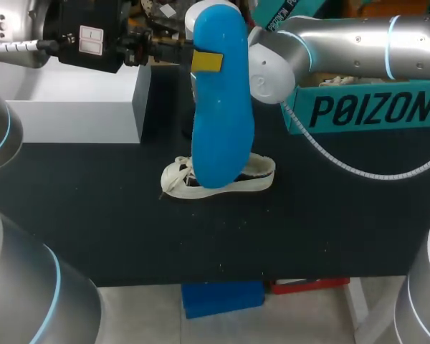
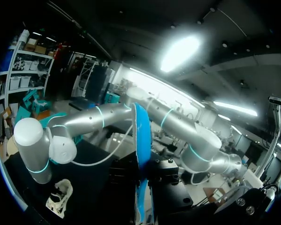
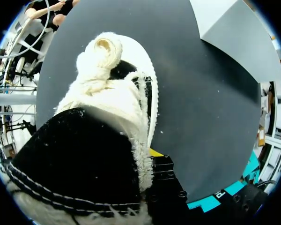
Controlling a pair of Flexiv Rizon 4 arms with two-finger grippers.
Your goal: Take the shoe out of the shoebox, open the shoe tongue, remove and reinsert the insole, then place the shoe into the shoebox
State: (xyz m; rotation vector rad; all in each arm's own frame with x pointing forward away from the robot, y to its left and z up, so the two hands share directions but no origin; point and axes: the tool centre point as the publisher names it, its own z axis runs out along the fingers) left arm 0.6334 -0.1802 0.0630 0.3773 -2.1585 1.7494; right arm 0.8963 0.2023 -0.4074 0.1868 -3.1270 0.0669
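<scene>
A blue insole hangs upright high over the table, and my left gripper is shut on its upper part. In the left wrist view the insole shows edge-on between the gripper's black bodies. Under it the white shoe, with a cream heel lining, lies on the black table. In the head view the insole hides my right gripper. In the right wrist view the right gripper is shut on the fleecy side wall of the shoe, with one yellow fingertip showing outside it.
The white shoebox stands at the back left of the black table. A teal box stands at the back right. My right arm crosses above the table behind the insole.
</scene>
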